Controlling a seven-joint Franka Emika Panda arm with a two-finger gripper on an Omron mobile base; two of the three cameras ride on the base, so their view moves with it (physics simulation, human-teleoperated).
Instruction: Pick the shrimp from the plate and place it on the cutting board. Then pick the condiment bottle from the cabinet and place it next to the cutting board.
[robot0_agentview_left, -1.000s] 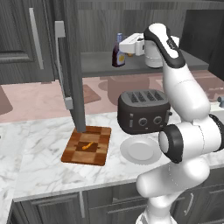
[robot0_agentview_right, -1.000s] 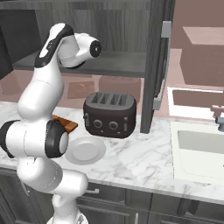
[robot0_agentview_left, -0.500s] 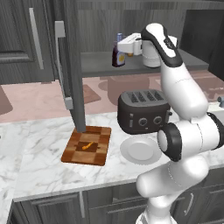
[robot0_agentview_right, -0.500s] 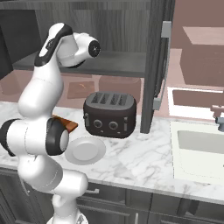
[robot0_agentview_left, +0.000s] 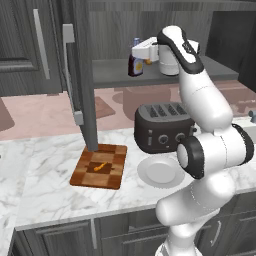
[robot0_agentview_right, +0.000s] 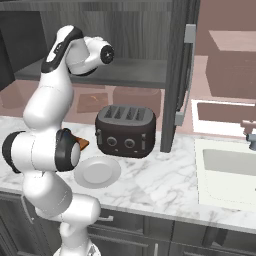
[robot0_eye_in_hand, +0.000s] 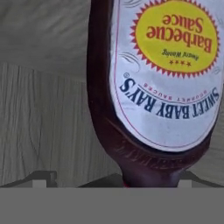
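**One bottle, dead ahead of the spread hand**

One relation governs the coming grasp: the condiment bottle stands upright on the cabinet shelf, and the hand meets it from the side, level with it and reaching in from the right of the left base view. The bottle's long axis runs vertically, so the fingers would close across its body, not along it. The jaws stand wide apart and grip nothing; from the left base view I cannot tell whether the bottle already sits between them or just in front of them.

The hand view settles more of that. The condiment bottle looms very close, its label reading upside down and its neck toward the bottom of the picture, so the camera is rolled over. The bottle lies a little to the right of centre there, which suggests a small sideways correction may be needed before closing.

From the left base view the first half of the task looks done: the shrimp lies on the cutting board, and the plate sits bare beside it on the bench. In the right base view the arm's upper part hides the bottle, though the plate and the toaster are plain.
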